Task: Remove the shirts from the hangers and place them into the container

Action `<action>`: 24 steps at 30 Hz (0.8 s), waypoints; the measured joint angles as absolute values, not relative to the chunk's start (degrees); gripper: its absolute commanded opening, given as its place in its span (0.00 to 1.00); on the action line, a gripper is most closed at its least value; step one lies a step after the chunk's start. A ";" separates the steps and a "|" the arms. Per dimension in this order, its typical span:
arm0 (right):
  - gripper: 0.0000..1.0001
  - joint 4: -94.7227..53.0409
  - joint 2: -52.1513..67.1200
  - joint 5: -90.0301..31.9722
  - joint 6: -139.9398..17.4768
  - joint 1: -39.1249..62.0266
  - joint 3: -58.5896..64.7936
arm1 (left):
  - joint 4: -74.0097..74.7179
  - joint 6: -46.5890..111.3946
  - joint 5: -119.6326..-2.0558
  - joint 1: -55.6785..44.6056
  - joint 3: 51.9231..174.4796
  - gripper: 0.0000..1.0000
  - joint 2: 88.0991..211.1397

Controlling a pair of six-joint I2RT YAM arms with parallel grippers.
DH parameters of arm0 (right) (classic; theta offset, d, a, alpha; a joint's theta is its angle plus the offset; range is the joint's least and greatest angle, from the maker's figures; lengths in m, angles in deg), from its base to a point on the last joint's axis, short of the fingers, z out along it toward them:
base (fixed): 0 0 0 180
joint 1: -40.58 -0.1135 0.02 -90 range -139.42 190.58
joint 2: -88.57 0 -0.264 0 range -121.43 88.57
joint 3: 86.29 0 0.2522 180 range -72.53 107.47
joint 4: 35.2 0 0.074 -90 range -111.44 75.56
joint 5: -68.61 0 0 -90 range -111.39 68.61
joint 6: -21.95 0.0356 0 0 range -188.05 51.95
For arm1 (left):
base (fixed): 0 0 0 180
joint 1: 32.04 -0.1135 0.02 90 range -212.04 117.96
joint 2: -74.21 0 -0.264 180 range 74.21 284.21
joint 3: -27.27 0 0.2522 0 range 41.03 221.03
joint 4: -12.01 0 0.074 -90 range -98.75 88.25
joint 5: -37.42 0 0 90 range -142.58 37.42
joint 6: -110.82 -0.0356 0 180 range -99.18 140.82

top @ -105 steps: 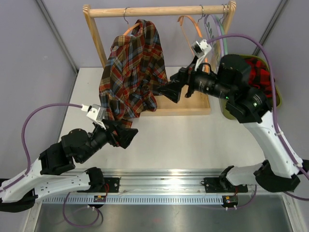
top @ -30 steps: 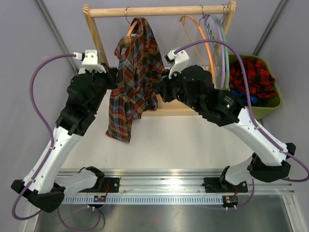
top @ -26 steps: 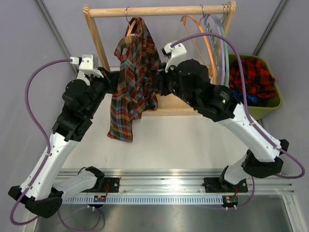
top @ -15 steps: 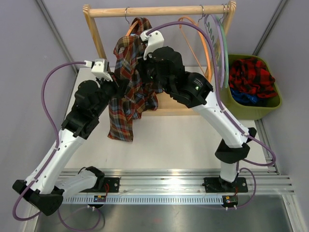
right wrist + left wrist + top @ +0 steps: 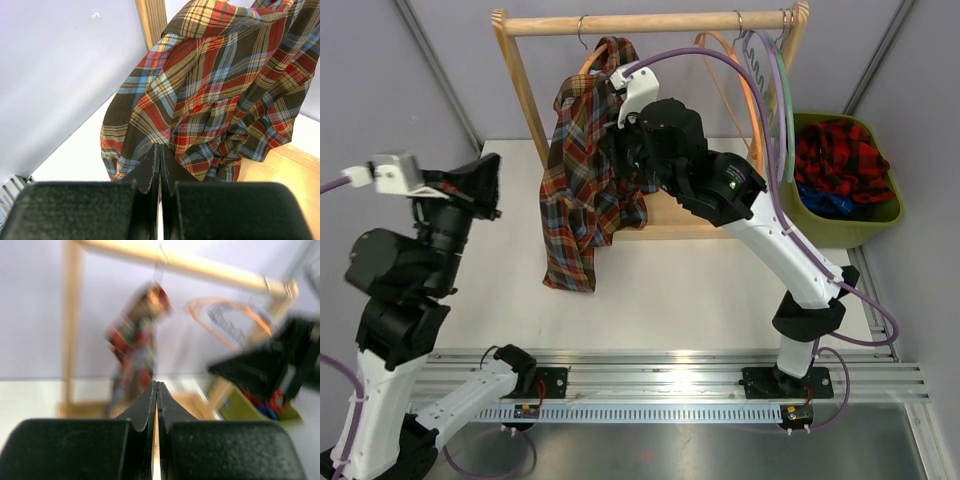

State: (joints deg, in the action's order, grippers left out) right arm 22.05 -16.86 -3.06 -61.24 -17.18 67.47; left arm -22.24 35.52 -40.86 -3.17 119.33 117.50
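My right pincer (image 5: 158, 150) is shut tight at the tartan shirt (image 5: 585, 190), which hangs upper centre on its orange hanger (image 5: 588, 62). I cannot tell if cloth is caught. My left pincer (image 5: 485, 185) is closed and empty at far left. Pulling toward the container (image 5: 880, 213) at right may slip, or unhook the hanger.

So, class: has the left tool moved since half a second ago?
Yes. The left tool has pulled back leftward from the tartan shirt, now left of the rack's left post.
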 measured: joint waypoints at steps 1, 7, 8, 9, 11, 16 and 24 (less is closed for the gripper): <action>0.00 21.83 -16.58 -3.08 -61.24 -17.18 67.14 | -22.26 34.78 -38.56 -3.17 120.80 0.00 116.89; 0.00 21.26 -15.11 -3.54 -61.22 -17.18 64.13 | -21.91 31.39 -28.49 -3.24 125.04 0.00 122.46; 0.00 21.24 -14.89 -3.54 -61.24 -17.18 63.56 | -21.91 31.15 -28.03 -3.24 125.02 0.00 125.33; 0.00 21.17 -14.41 -3.56 -61.22 -17.18 62.64 | -22.15 31.00 -27.74 -3.24 125.00 0.00 128.60; 0.00 21.04 -13.19 -3.54 -61.22 -17.18 60.57 | -22.48 30.69 -27.48 -3.22 124.97 0.00 134.51; 0.00 19.91 -9.12 -3.37 -61.30 -17.18 55.47 | -24.84 30.36 -28.38 -3.22 124.91 0.00 147.18; 0.00 18.73 -7.38 0.00 -63.18 -17.14 56.87 | -24.12 33.12 -32.66 0.15 124.91 0.00 146.92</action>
